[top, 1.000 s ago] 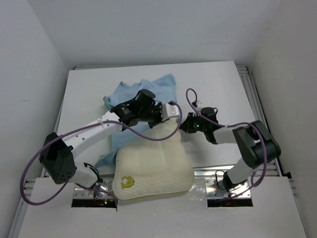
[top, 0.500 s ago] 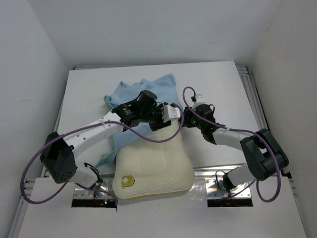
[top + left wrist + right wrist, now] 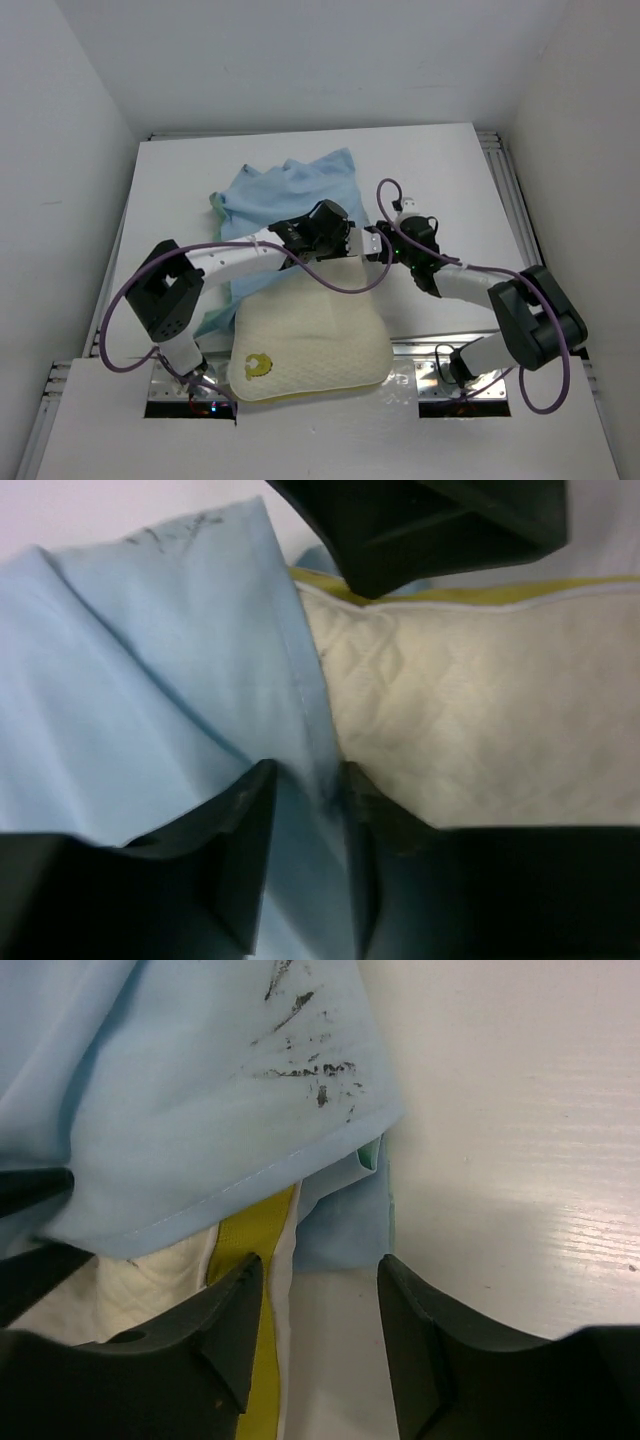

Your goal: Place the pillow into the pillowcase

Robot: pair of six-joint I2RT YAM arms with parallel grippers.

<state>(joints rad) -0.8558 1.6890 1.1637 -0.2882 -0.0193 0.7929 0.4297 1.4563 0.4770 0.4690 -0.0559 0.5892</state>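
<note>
Well, nearest the arms' bases the pillow (image 3: 310, 345) lies flat on the tabletop (image 3: 450, 170), almost all of it bare, with its yellow-green mark (image 3: 256, 365) in plain sight at the near left corner. At its far edge the two arms meet. The left gripper (image 3: 305, 780) has its jaws parted, and the light blue hem (image 3: 300, 680) of the pillowcase (image 3: 290, 185) runs loose between them beside the quilted cream cloth; I would not call that a hold. The right gripper (image 3: 320, 1270) is parted too, over bare tabletop and the pillow's yellow seam (image 3: 272, 1230), with the blue cloth draped just beyond and nothing pinched. Only that far rim of the pillow looks tucked under the hem. Beyond, the rest of the pillowcase lies rumpled toward the far left, with nothing filling it. To my eye the job is barely begun: the mouth sits at the pillow, and nearly the whole length has yet to be drawn over.
</note>
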